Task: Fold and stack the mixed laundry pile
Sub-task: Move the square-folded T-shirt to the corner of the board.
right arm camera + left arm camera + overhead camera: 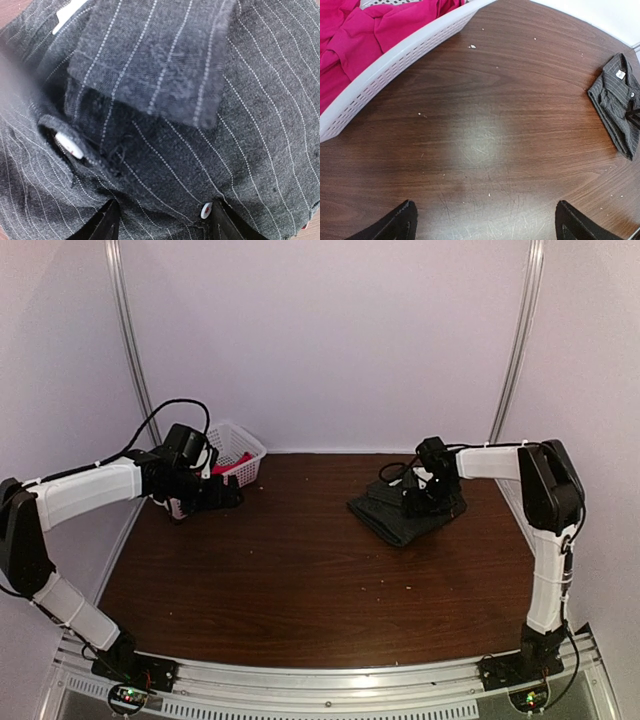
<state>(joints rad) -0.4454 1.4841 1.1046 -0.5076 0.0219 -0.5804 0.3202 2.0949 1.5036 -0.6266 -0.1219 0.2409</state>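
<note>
Top view: shirt (405, 508) lies folded at 2 o'clock on the table (300, 570). The red T-shirt (232, 466) sits unfolded in the basket (245, 445) at 10 o'clock.
Left wrist: left claw (485, 225) wide, empty.
Right wrist: right claw (162, 222) half-spread, tips on shirt, nothing pinched.
Judged about half done; T-shirt fold and stacking remain.

- The basket (243, 443) sits in the far left corner of the table (300, 580), close to the back edge.
- Inside the basket lies the T-shirt (365, 35).
- The left gripper (485, 220) is just in front of the basket, over bare table near the left edge.
- Across the table, the button shirt (392, 522) lies flat toward the far right corner, well apart from the basket.
- The right gripper (162, 220) is directly over the button shirt, down at the cloth.
</note>
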